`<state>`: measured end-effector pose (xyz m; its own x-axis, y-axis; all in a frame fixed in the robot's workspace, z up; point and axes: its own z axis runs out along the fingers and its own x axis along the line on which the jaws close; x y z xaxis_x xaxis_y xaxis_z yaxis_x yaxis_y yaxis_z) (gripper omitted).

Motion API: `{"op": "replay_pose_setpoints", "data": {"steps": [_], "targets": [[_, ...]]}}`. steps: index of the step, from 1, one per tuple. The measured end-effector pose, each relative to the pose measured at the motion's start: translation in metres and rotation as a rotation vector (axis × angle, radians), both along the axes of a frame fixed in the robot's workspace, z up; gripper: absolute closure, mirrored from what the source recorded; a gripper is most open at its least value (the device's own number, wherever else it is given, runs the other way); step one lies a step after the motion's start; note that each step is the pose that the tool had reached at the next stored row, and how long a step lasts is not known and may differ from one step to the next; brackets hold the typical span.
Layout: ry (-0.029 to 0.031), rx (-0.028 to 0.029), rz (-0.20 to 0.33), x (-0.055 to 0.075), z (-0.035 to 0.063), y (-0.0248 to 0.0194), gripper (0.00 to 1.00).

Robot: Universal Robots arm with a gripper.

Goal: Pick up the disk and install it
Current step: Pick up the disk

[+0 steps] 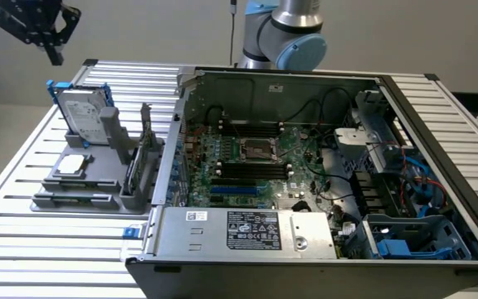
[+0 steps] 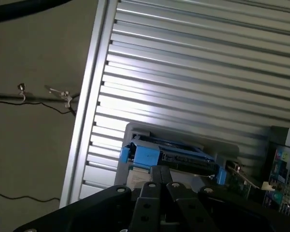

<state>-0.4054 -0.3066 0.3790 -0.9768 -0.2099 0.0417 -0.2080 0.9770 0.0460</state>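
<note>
The disk, a silver-grey drive with a white label in a blue carrier bracket, stands upright in a grey holder at the exterior view's left. My gripper hangs high above it, near the top left corner, with its black fingers together and nothing between them. In the wrist view the disk is seen from above, edge-on with its blue bracket ends, just beyond my shut fingertips.
An open computer case with motherboard, cables and a labelled grey power-supply box lies on the slatted aluminium table. A small silver chip rests on the grey holder. The arm's base stands behind the case.
</note>
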Motion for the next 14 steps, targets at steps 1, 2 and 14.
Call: {"op": "replay_pose_setpoints", "data": {"steps": [1, 2, 14], "targets": [[0.0041, -0.0007, 0.012, 0.0, -0.0002, 0.0, 0.89], [0.0073, -0.0015, 0.027, 0.0, -0.0005, 0.0, 0.89], [0.02, -0.0041, 0.242, 0.0, -0.007, 0.0, 0.89]]}}
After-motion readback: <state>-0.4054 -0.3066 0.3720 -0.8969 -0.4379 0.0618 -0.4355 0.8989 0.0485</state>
